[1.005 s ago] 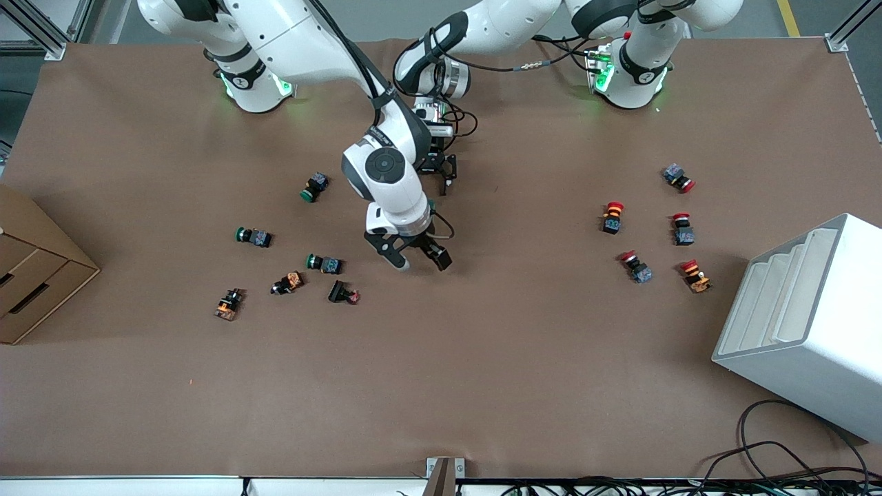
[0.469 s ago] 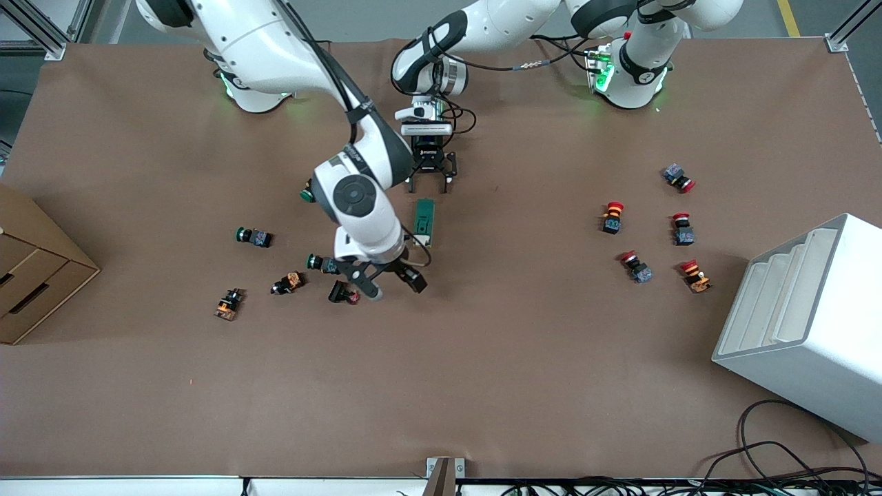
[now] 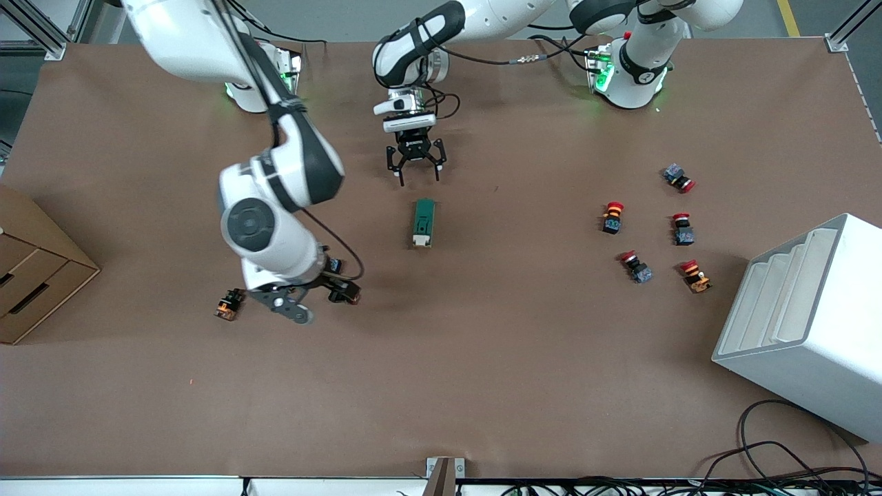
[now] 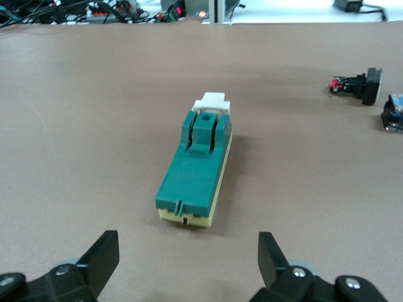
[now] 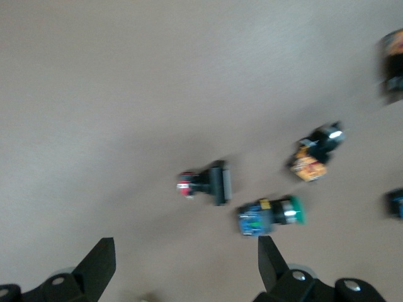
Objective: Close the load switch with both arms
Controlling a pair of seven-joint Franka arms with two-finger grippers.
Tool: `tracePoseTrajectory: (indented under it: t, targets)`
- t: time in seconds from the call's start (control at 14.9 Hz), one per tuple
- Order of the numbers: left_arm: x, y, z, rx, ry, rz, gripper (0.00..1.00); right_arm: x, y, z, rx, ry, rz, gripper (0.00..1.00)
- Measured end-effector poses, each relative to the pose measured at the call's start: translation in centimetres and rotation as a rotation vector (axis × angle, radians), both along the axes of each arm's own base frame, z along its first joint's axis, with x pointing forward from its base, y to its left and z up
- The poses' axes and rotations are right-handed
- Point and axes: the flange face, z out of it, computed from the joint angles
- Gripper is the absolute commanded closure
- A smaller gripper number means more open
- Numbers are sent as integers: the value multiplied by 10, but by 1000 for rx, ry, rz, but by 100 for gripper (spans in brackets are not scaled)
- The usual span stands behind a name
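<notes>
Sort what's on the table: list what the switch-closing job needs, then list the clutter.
Needed:
load switch, lying free on the table
left gripper, open, above the table near the switch
right gripper, open, over the green buttons

Clutter:
green-capped push-buttons
red-capped push-buttons
white rack
cardboard box
</notes>
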Motion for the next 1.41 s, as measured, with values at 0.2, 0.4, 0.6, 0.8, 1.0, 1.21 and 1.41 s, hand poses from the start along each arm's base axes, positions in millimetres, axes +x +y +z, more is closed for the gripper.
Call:
tracePoseTrajectory:
  t: [0.2,0.4,0.6,0.8,1.0,1.21,1.41]
  targets:
    - [23,-26,44,-7,98,80,2,2,-59,32,1,71,113,0]
    - [44,-36,87,-23,232,173,1,3,-140,74,27,99,238,0]
    - [87,-21,118,-41,307,266,1,-4,-217,111,19,104,351,0]
    - [168,17,147,-41,359,351,0,-16,-261,140,13,112,403,0]
    - [256,77,206,-23,487,374,0,-19,-294,167,15,96,412,0]
    - [332,157,268,-26,583,364,0,-19,-303,191,-5,83,415,0]
    - [375,226,315,-48,674,326,0,-21,-301,211,-18,84,418,0]
